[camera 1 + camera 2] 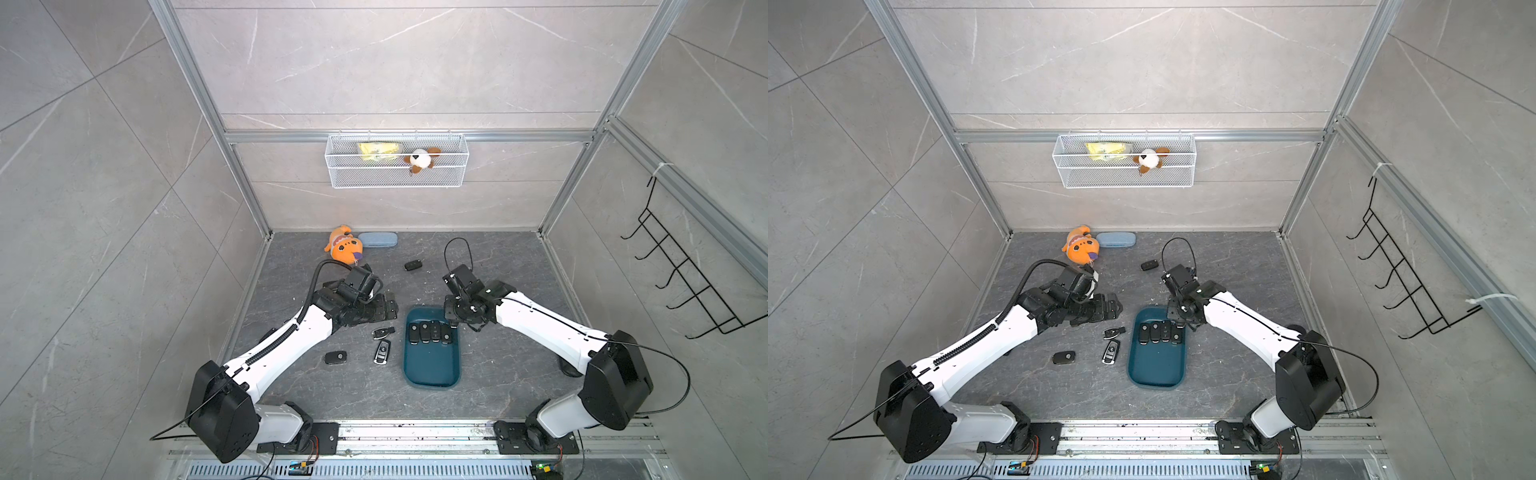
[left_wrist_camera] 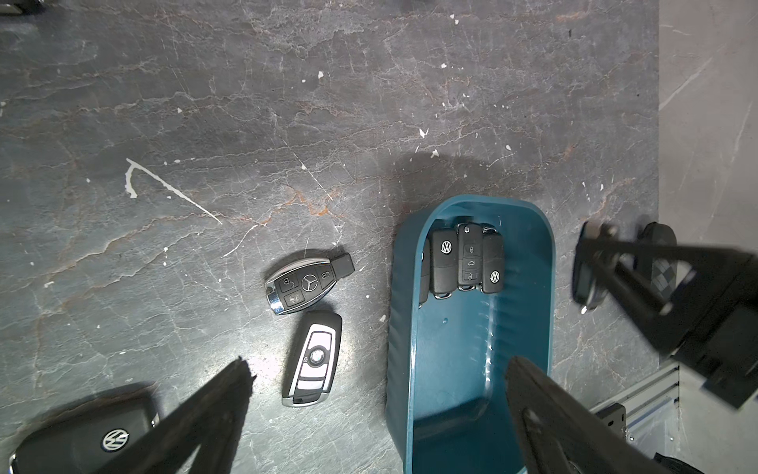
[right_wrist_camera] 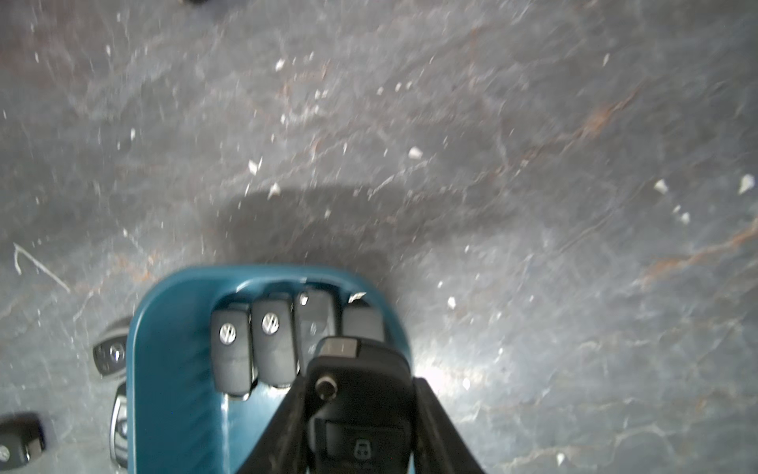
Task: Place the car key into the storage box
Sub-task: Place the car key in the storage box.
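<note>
The storage box (image 1: 432, 368) (image 1: 1156, 368) is a dark teal bin on the dark floor, with several black key fobs (image 1: 428, 332) lined up at its far end. My right gripper (image 3: 360, 379) (image 1: 451, 321) is shut on a black car key (image 3: 365, 410), which hangs over the box's far right corner, just above the row of fobs (image 3: 266, 340). My left gripper (image 2: 381, 365) (image 1: 386, 308) stands wide open and holds nothing. It hovers left of the box's far end. A silver-faced key (image 2: 313, 361) and the box wall (image 2: 404, 328) lie below it.
Loose keys lie left of the box: a star-logo fob (image 1: 382, 332), the silver-faced one (image 1: 382, 352) and a black one (image 1: 336, 357). Another key (image 1: 414, 265) lies farther back. An orange plush (image 1: 344, 249) and pale blue case (image 1: 377, 240) sit by the back wall, under a wire basket (image 1: 397, 178).
</note>
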